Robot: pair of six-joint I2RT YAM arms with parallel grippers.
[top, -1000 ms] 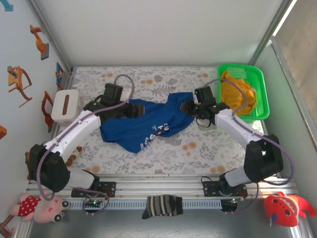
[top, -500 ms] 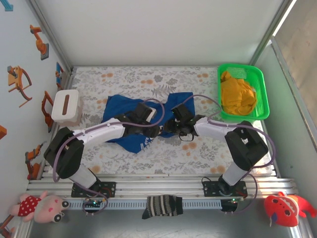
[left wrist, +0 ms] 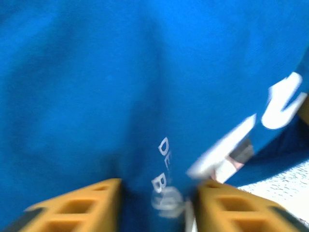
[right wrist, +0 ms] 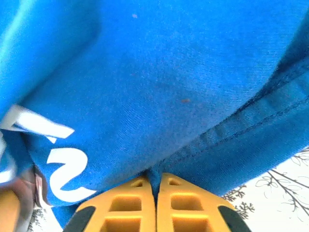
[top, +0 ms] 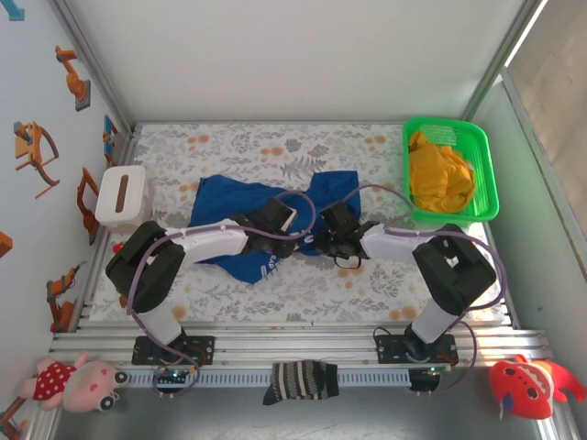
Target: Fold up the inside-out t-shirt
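- Two tools sit nose to nose at the middle of the flowered counter (top: 275,147), both buried in blue cloth.
- Right tool (right wrist: 155,180): fingers are pressed flat together, with a fold of the shirt (top: 225,197) nipped between them just below its stitched hem.
- Left tool (left wrist: 157,188): fingers stand a narrow gap apart, with lettered blue cloth bunched in that gap. Whether it is gripped or only straddled, the blurred wrist view won't say.
- The shirt lies crumpled across the counter's centre. Its left part is spread flatter, and its right part runs on past the right tool.
- Far right corner: a green basket (top: 489,183) holds a yellow garment (top: 438,174), well apart from the shirt.
- Left edge: a white box (top: 122,195).
- Near rail: a striped sock (top: 301,379) hangs between the arm bases.
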